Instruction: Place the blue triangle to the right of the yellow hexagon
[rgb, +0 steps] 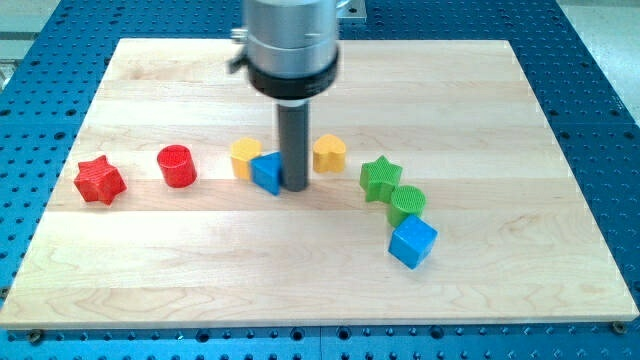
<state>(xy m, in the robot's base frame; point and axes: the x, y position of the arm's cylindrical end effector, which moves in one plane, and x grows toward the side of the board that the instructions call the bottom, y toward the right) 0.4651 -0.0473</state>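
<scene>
Board: pale wooden board (300, 270) with visible grain, laid on a blue perforated table (600, 80).
Arm end: silver-grey cylindrical housing (291, 40) with a black collar, tapering to a straight dark rod.
My tip: (294, 187) resting on the board, touching the right side of the blue triangle; the arm carries no claw, only the rod.
Blue triangle: (266, 172) matte plastic wedge, just in front of and touching the yellow hexagon, at the view's centre.
Yellow hexagon: (245, 156) flat-faced yellow prism, partly hidden behind the blue triangle.
Yellow heart: (329, 152) rounded lobed block, just right of the rod.
Red star: (99, 180) ribbed, at the view's far left.
Red cylinder: (177, 165) round, between the red star and the yellow hexagon.
Green star: (380, 176) touching the green cylinder (407, 203).
Blue cube: (412, 242) tilted, just below the green cylinder.
</scene>
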